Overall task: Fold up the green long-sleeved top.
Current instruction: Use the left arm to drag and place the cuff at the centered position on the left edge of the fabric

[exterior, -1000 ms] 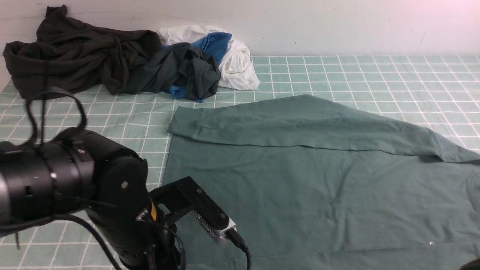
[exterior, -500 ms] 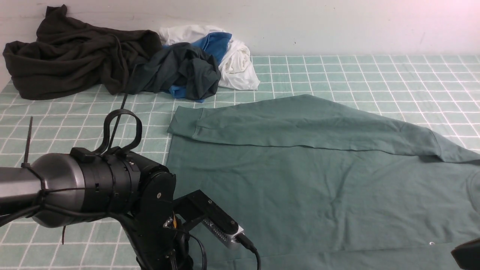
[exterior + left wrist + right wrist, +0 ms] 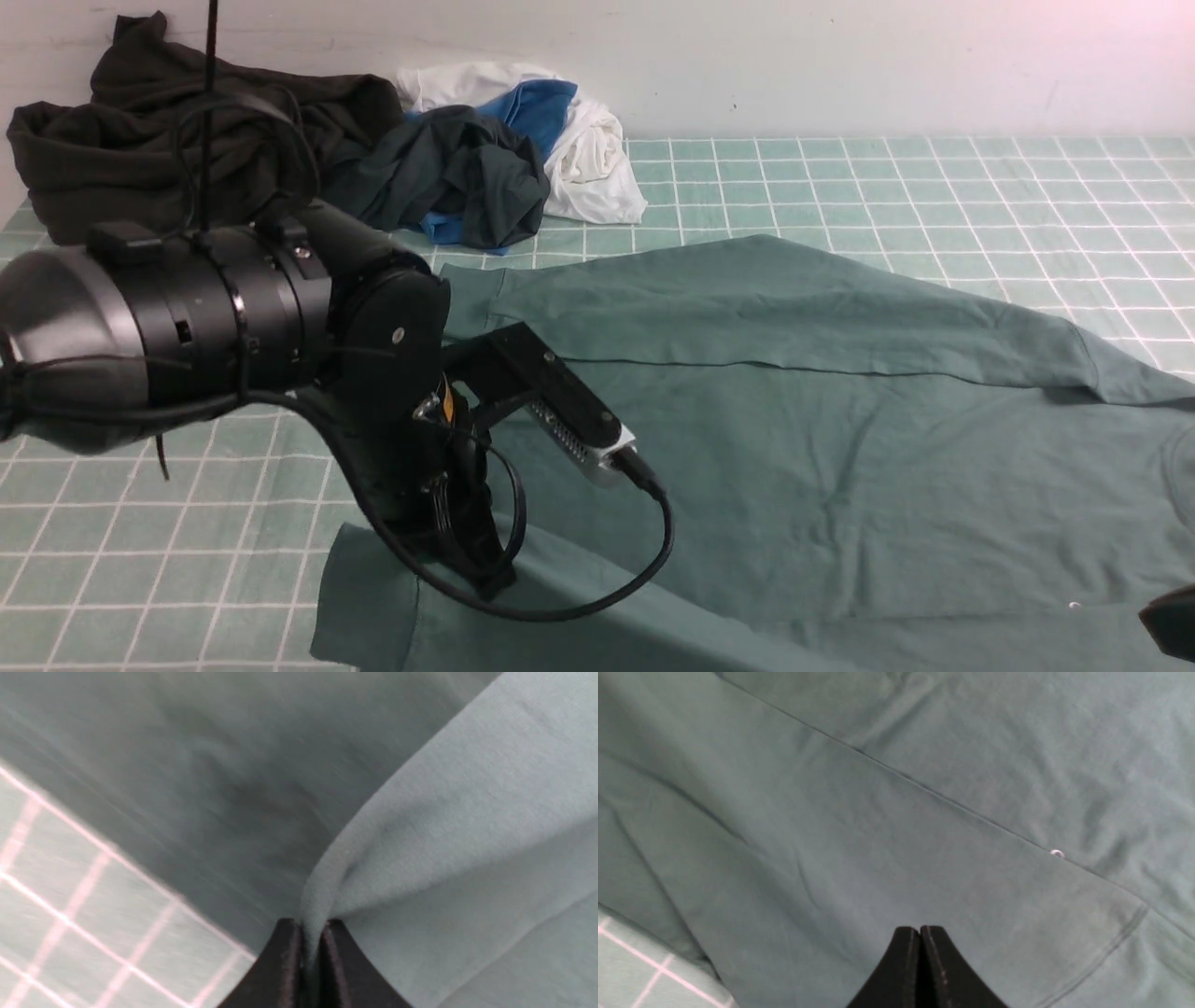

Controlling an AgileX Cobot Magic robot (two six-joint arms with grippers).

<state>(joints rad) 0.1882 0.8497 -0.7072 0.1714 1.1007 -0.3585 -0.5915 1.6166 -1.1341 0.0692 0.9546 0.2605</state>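
- I am pinching a raised ridge of the large, muted teal-green cotton long-sleeved top (image 3: pixel 794 448) between the black jaws of my left end effector (image 3: pixel 312 927). The jaws are standing almost together, with only the cloth between them.
- In the front view my left arm is reaching down to the near left part of the top, beside the ribbed cuff (image 3: pixel 364 607) of the near sleeve. The tip itself is hiding there behind the wrist and its looping cable.
- The top is lying spread over the table (image 3: pixel 934 177), which is wearing a pale green cloth with a white grid. It is filling the middle and right of the front view.
- Its far sleeve (image 3: pixel 747 299) is lying folded across the body, cuff pointing to my left.
- My right end effector (image 3: pixel 920 933) is pointing at flat fabric of the top near a seam. Its jaws are pressing together with nothing between them, and I cannot tell whether the tips are touching the cloth.
- A crumpled black-brown garment (image 3: pixel 187 140), a blackish-green garment (image 3: pixel 457 177) and a white and blue cloth (image 3: pixel 579 140) are sitting heaped at the far left against the white wall (image 3: pixel 840 65), apart from the top.
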